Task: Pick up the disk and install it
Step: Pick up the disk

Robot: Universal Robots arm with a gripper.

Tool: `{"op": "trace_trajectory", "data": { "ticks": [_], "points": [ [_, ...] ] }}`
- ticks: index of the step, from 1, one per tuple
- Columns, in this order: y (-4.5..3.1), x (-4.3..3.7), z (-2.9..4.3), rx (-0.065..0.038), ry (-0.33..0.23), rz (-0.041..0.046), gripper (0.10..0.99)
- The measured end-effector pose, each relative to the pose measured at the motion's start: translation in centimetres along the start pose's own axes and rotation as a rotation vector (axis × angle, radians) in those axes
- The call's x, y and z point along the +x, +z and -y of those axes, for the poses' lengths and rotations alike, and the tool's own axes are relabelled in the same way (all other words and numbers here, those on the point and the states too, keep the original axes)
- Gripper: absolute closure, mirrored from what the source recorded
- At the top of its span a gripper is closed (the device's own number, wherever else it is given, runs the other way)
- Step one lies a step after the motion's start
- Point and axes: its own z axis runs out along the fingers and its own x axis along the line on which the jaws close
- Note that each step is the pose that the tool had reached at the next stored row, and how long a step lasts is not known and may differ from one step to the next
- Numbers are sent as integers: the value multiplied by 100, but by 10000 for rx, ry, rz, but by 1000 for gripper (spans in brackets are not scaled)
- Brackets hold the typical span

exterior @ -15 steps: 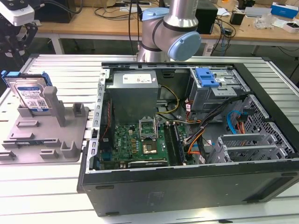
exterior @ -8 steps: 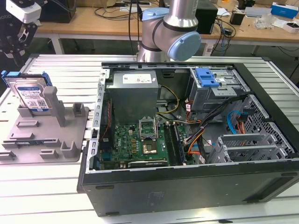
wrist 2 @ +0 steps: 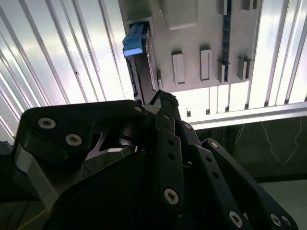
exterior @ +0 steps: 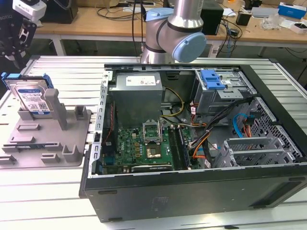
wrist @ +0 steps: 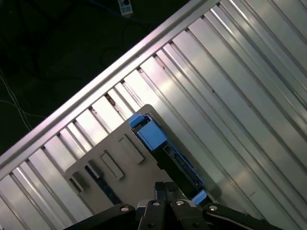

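1. In the second wrist view the gripper [wrist 2: 162, 103] lies closest, its black linkage bars pointing down toward the disk [wrist 2: 139, 57]. The claw is pressed together.
2. In the exterior view the gripper [exterior: 15, 51] hovers above the disk [exterior: 32, 98], apart from it.
3. The disk stands on edge, label facing out, in a slot of a grey fixture plate [exterior: 53, 139] on the ribbed aluminium table [exterior: 62, 72], at the exterior view's left.
4. Just beside the plate lies an open computer case [exterior: 192, 196], its motherboard [exterior: 139, 148] exposed.
5. A drive cage with a blue latch plate [exterior: 212, 79] sits in the case's far corner, well apart from the disk.
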Motion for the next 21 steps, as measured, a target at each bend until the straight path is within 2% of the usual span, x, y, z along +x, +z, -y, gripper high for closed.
{"op": "trace_trajectory", "data": {
  "ticks": [7, 11, 13, 21],
  "points": [
    [6, 0, 0, 71, -1917, -68, 980],
    [10, -1, 1, 186, -2653, -41, 980],
    [11, 0, 1, 237, -3299, -44, 980],
    [25, -1, 1, 320, -5116, -86, 980]
  ]
}}
